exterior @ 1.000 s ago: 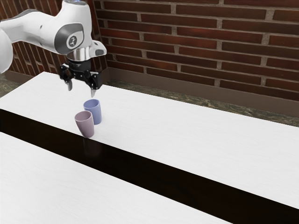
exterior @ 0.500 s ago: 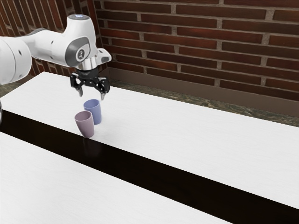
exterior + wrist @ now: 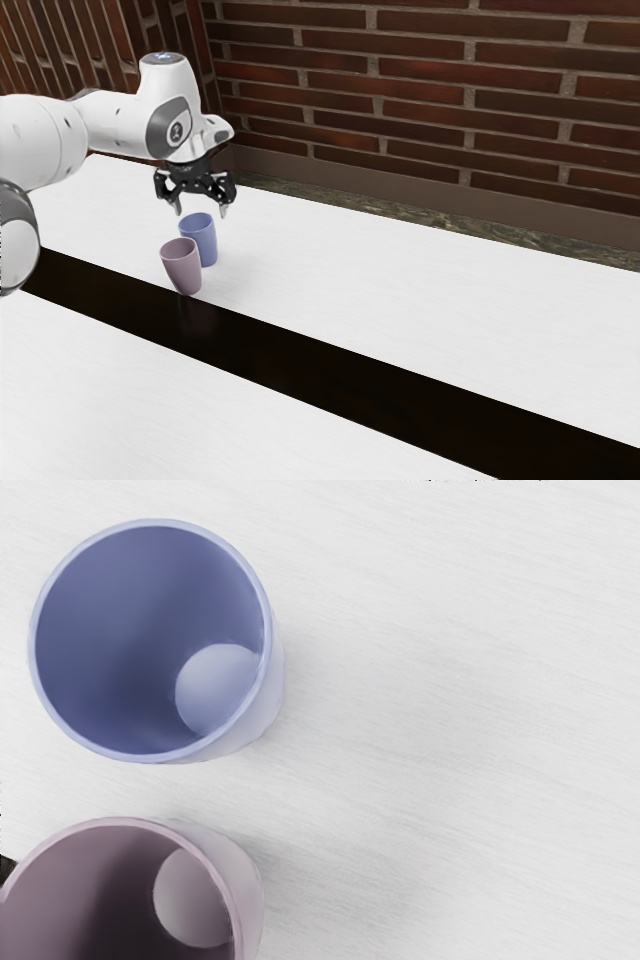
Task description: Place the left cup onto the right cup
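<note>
Your pincer [image 3: 201, 209] hangs released in the exterior view, its two black fingers spread apart with nothing between them, just above the blue cup [image 3: 200, 240] and not touching it. The white arm [image 3: 105, 115] comes in from the exterior view's left, and its near part is cut off by the frame edge. The blue cup stands upright on the white table [image 3: 420, 280]. The mauve cup [image 3: 182, 266] stands upright just beside it, nearer the camera and slightly toward the exterior view's left. From this angle you cannot tell whether the two cups touch. The mauve cup's base sits at the edge of a dark band [image 3: 300, 360] that crosses the table. A brick wall [image 3: 450, 90] runs behind.

In the wrist view you look straight down into both cups. The blue cup [image 3: 120, 630] shows whole, with its pale bottom visible inside. The mauve cup [image 3: 90, 900] is cut off by the frame edge, so you see only part of its rim and interior. A narrow strip of bare table [image 3: 450, 730] lies between them, so here they stand apart.
</note>
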`<state>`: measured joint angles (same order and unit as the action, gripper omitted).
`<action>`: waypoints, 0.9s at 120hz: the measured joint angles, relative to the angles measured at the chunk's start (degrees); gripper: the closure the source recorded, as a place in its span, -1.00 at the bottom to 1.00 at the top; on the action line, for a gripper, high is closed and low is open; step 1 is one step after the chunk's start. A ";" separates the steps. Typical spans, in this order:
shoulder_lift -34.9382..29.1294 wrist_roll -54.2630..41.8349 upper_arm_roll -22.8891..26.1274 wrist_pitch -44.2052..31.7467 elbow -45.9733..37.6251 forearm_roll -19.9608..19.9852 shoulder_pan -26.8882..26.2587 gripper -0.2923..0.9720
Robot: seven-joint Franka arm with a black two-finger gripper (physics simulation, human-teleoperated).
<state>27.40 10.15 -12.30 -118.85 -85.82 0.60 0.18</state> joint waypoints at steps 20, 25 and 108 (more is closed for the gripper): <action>2.10 -0.05 0.08 -1.03 2.43 0.90 1.62 -0.54; 2.68 -0.08 0.13 -1.16 3.09 1.05 2.06 -0.54; 11.54 -1.99 3.42 -1.76 13.12 1.60 4.58 -0.54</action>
<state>38.94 8.16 -8.88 -120.61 -72.69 2.19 4.75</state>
